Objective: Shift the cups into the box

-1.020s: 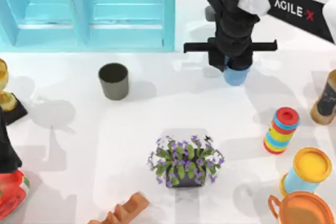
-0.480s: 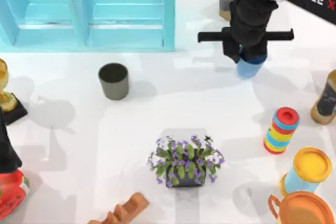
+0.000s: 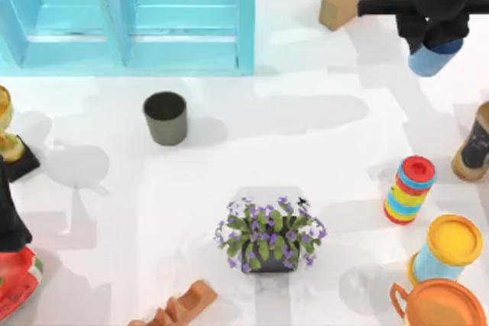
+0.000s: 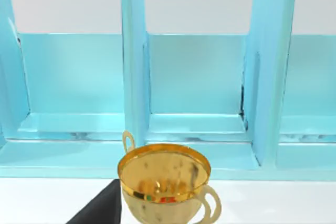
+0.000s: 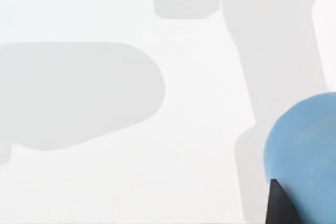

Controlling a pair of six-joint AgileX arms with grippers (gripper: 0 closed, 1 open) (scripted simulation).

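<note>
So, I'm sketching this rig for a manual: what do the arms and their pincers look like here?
In the top view the right arm's wrist and pincer are matte black and blocky, with a thin black bar sticking out sideways across the wrist. The left arm is a dark black body at the table's left edge. No cables or markings are visible on either.

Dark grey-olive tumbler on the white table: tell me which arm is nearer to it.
Left. The left arm is parked at the table's left edge, below-left of the dark grey-olive tumbler. The right gripper is at the far top right, holding the bright blue tumbler.
</note>
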